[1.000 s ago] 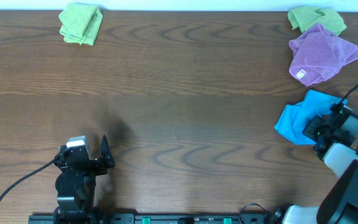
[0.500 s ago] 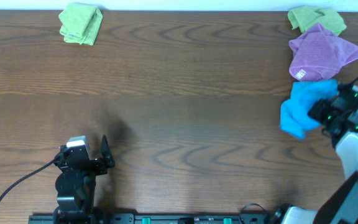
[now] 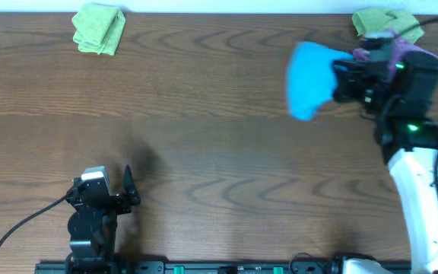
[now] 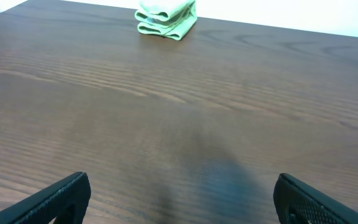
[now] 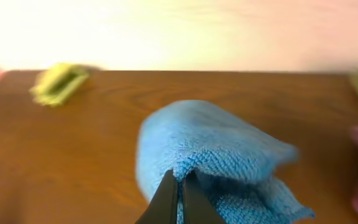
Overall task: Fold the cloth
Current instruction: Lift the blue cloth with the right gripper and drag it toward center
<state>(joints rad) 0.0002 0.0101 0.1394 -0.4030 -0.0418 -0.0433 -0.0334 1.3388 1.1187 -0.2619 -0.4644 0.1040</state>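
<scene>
The sky-blue cloth (image 3: 308,78) hangs bunched in the air at the table's right rear, blurred by motion. My right gripper (image 3: 339,80) is shut on it; in the right wrist view the two fingertips pinch a fold of the cloth (image 5: 216,149) at the gripper (image 5: 181,182), with the rest ballooning ahead. My left gripper (image 3: 128,190) sits low at the front left, open and empty; its fingertips (image 4: 61,196) show at the bottom corners of the left wrist view.
A folded lime-green cloth (image 3: 98,28) lies at the back left, also in the left wrist view (image 4: 166,17). Another lime-green cloth (image 3: 386,20) and a purple cloth (image 3: 424,57) lie at the back right, partly hidden by my right arm.
My right gripper has lifted the blue cloth off the table at the right edge and swung it up and to the left, toward the rear. The left arm has not moved.
</scene>
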